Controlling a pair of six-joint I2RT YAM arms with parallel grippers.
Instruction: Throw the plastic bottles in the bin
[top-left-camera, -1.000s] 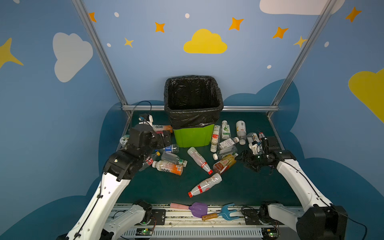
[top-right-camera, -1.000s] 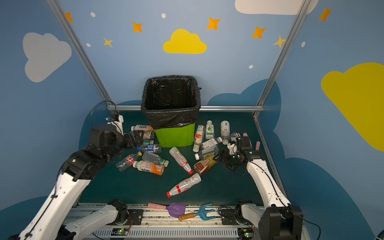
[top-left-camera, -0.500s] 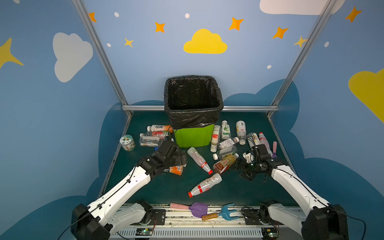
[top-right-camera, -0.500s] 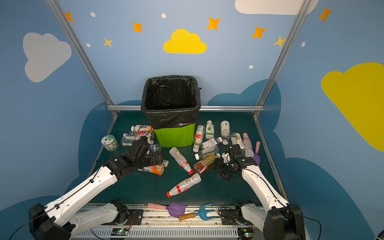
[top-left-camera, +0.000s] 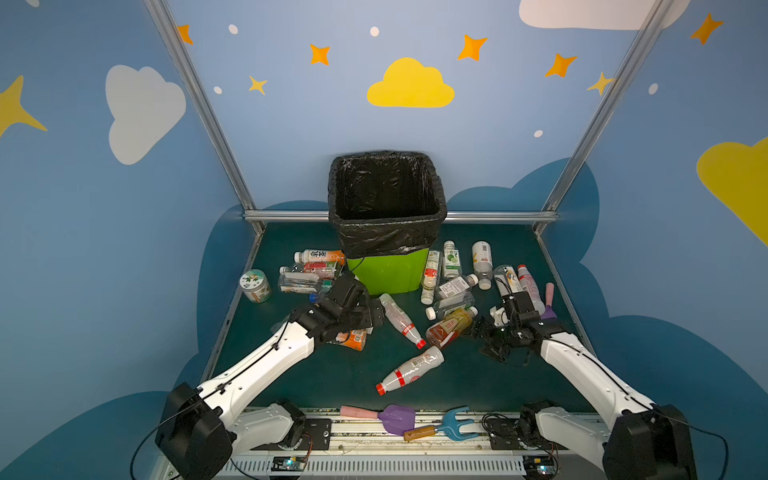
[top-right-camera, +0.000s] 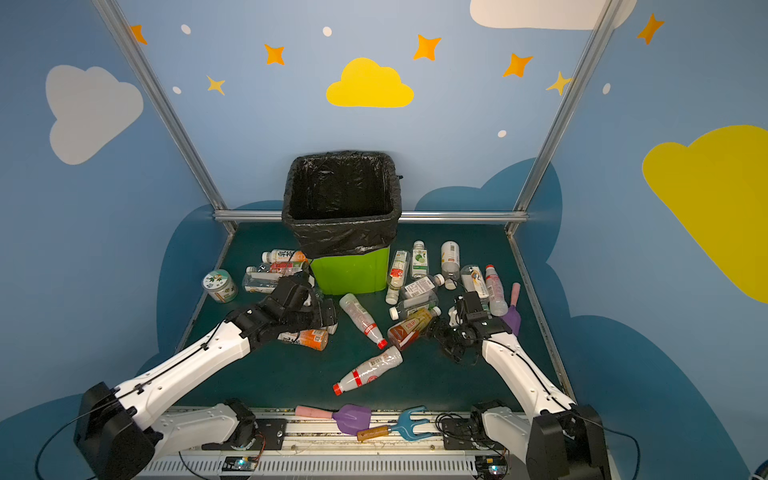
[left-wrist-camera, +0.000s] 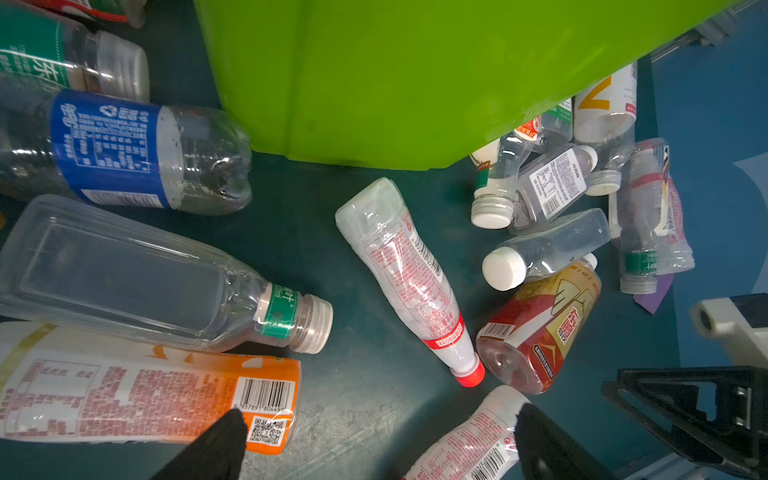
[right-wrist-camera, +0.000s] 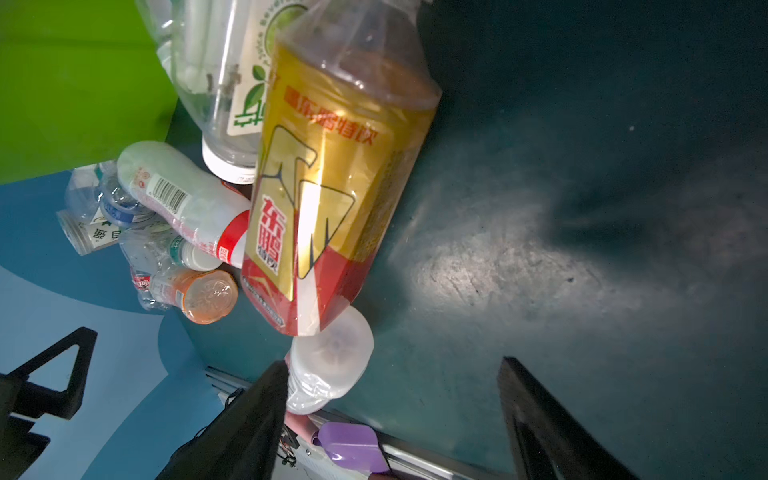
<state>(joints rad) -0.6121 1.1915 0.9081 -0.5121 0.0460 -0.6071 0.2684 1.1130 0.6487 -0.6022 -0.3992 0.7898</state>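
Having dropped low, the left tool (left-wrist-camera: 378, 415), released and empty, hangs by the orange-labelled bottle (left-wrist-camera: 145, 390) and the right tool (right-wrist-camera: 392, 365), likewise released, faces the gold-and-red bottle (right-wrist-camera: 328, 199), so fresh pickups seem near while the plastic bottles (top-left-camera: 409, 370) lie on the counter (top-left-camera: 324, 374) around the bin (top-left-camera: 386, 272).

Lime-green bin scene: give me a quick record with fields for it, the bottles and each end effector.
container: tall lime-green plastic bin, black bag liner, upright; no bottle visible inside
items: small clear and white plastic bottles, lying both sides of it
left end effector: open, empty
right end effector: open, empty, gold-and-red labelled bottle ahead
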